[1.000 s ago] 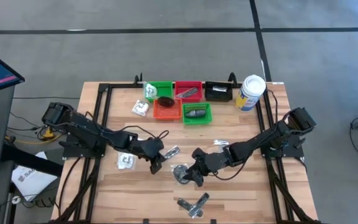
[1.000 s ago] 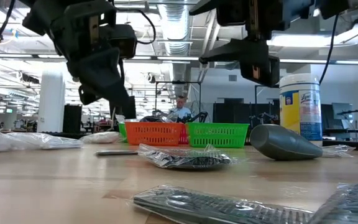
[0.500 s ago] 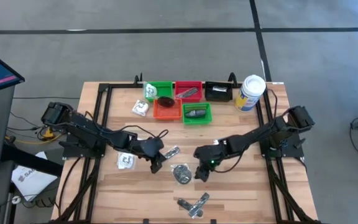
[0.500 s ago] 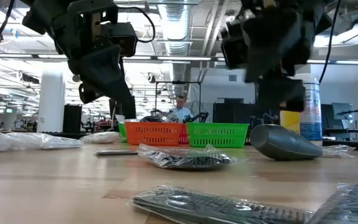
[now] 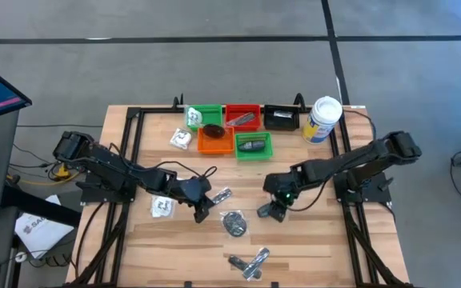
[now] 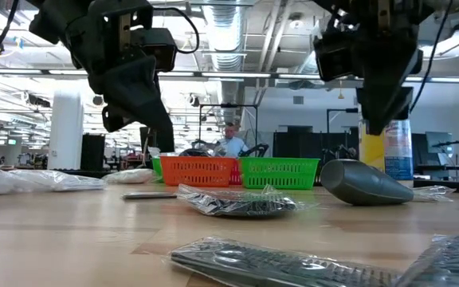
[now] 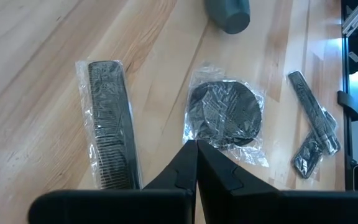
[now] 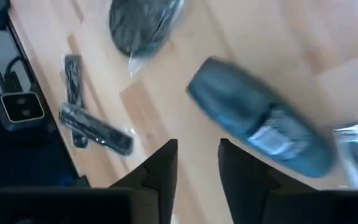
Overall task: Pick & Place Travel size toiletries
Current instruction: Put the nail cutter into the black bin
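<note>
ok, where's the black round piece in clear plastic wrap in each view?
High: black round piece in clear plastic wrap, table centre.
Low: middle of picture, flat on the wood.
Left wrist: centre.
Right wrist: top edge, partly cut off.
Landmark: pair of slim dark wrapped pieces, beside it in all four.

Even, bright indoor light; one view blurred.
Ceiling lights point(image 6: 213, 49) glare in the low view; right wrist view smeared, dark grey oval point(image 8: 260, 127) soft.
</note>
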